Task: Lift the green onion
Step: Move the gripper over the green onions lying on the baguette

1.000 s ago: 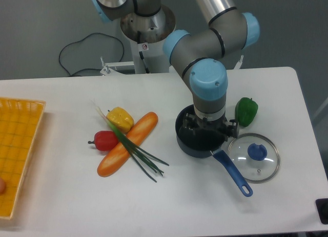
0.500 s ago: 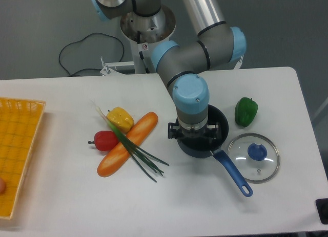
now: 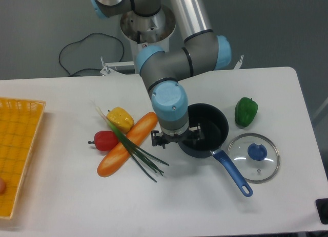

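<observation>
— Where's the green onion point(image 3: 134, 149)?
— Lying slantwise across the carrot point(image 3: 127, 144) on the bench point(image 3: 77, 196), untouched.
— And the pincer point(image 3: 171, 139)?
— Just right of the stalks, by the pot point(image 3: 207, 130) — it's wide open.

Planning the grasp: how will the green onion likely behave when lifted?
The green onion is a bunch of thin, splayed stalks, so it probably droops and may separate. It looks light. It lies across the carrot, which might roll when nudged.

No legible text, seemingly, anywhere.
</observation>
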Robot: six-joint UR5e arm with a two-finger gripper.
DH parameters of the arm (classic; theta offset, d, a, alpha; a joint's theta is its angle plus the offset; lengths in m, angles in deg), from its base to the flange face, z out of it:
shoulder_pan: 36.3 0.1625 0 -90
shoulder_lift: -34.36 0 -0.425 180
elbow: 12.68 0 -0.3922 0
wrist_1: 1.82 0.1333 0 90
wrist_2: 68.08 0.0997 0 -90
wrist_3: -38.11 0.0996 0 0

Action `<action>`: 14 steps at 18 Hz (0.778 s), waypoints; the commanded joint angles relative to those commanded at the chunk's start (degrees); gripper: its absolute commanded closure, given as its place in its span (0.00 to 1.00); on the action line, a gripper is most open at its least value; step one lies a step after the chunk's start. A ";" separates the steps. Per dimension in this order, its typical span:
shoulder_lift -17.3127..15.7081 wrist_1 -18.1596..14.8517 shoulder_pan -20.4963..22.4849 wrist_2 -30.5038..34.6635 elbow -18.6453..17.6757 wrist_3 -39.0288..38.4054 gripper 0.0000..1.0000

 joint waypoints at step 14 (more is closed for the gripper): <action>2.64 0.62 -4.57 -2.02 0.97 -19.53 0.00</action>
